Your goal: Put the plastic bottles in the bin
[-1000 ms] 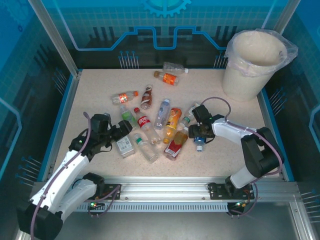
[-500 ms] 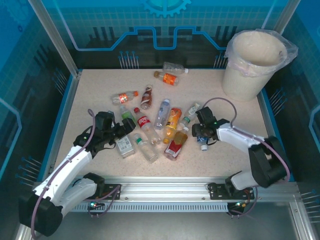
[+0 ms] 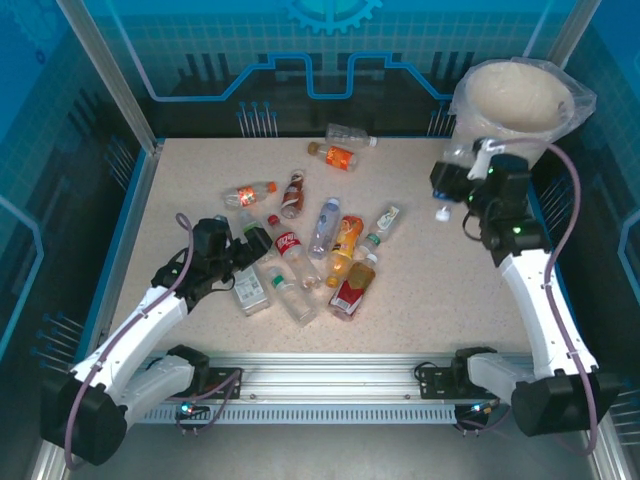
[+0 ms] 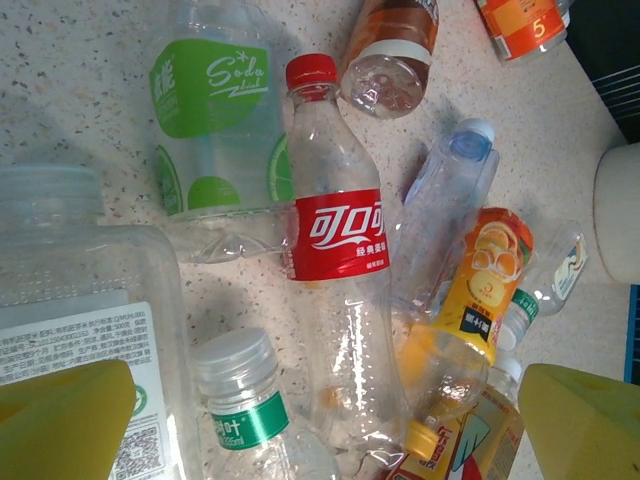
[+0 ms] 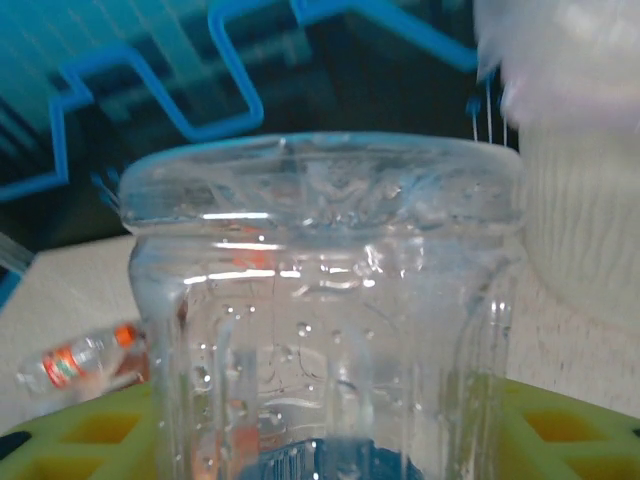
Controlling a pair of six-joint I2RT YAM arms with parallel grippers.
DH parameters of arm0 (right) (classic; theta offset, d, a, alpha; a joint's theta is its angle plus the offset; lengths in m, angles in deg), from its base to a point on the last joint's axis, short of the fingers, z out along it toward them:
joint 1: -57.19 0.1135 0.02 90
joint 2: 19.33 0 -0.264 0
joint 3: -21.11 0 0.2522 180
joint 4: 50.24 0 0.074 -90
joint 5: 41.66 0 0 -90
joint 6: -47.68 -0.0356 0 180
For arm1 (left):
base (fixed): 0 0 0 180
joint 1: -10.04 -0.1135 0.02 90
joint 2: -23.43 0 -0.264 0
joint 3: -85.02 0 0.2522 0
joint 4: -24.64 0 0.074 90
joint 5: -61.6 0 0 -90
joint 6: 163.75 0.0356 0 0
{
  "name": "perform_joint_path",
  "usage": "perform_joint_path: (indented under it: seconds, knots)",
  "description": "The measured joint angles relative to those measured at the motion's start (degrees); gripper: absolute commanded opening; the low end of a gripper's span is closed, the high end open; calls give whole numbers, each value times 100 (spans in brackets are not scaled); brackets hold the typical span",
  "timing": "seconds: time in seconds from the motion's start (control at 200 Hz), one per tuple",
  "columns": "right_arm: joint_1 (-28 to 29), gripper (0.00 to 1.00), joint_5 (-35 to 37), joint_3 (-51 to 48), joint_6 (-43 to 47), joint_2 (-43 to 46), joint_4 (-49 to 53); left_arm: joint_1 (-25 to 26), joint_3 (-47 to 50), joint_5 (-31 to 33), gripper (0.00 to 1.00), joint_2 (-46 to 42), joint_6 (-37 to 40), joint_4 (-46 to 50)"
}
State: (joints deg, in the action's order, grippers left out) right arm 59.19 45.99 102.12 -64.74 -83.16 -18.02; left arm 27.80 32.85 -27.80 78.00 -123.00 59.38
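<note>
My left tool [image 3: 255,243] hangs spread open over the bottles [image 3: 322,228] strewn across the tabletop [image 3: 420,290]. My right tool [image 3: 458,186] clenches one clear bottle [image 5: 320,300], raised just beside the bin [image 3: 545,145]. Nearly the whole job remains, I judge.

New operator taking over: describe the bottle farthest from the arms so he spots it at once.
Start at the bin in the far right corner and follow the far edge of the table leftward. Two bottles lie there, apart from the central heap. Yours is the clear bottle nearest the back wall, nearly colourless, unlike the orange-labelled bottle beside it.
</note>
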Motion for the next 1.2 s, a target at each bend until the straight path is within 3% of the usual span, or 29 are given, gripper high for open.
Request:
perform_joint_path:
  seconds: [0.27, 0.48, 0.87, 1.201]
  knots:
    - [-1034, 49, -509, 1969, -883, -1547, -284, 0, 0, -2, 99, -2, -186, -98]
    - [-1257, 56, -350, 3316, -1917, -2975, -385, 0, 2, -4, 99, -2, -192, -118]
    - [-1252, 65, 1154, 4354, -4188, -4330, -435, 4, 74, -2, 99, 46, -210, -116]
    - [-1043, 83, 2396, 5698, -5003, -4935, 313, 4, 133, 92, 99, 52, -210, -72]
